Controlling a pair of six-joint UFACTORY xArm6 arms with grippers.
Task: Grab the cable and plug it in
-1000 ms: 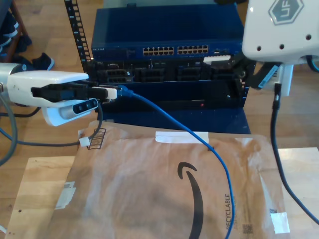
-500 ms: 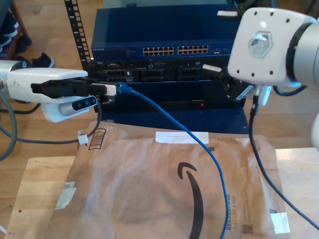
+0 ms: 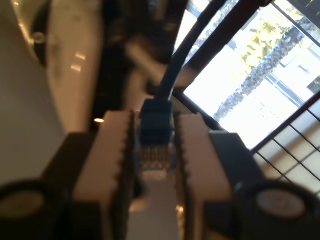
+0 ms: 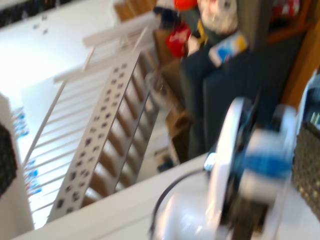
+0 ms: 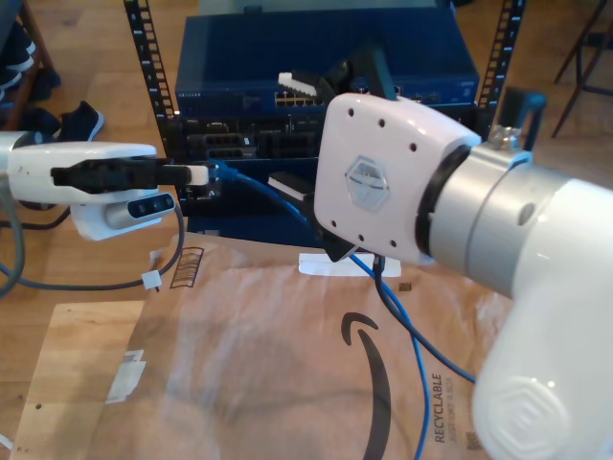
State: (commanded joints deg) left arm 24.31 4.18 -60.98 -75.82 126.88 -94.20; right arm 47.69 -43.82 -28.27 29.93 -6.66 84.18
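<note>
The cable (image 5: 257,188) is thin and bright blue. It runs from my first gripper (image 5: 208,173) at the exterior view's left, behind the second arm, and down over the envelope (image 5: 422,383). My first gripper (image 3: 155,127) is shut on the cable's connector end (image 3: 156,134), with its toothed pads on both sides of the plug. It is held just in front of the rack's dark lower units. My second gripper (image 5: 289,134) is up in front of the blue switch. Its two white fingers (image 5: 299,84) stand wide apart with nothing between them.
A blue network switch (image 5: 230,96) and dark units sit in a rack with perforated rails (image 5: 144,57). The bulky second arm (image 5: 402,192) covers most of the switch's ports. A brown paper envelope (image 5: 259,364) lies on the wooden table (image 5: 67,383). Shoes (image 5: 81,120) are on the floor at the exterior view's left.
The second arm swung from the exterior view's right to the middle, now in front of the rack and the cable. My first gripper shifted slightly left and up, still holding the connector.
</note>
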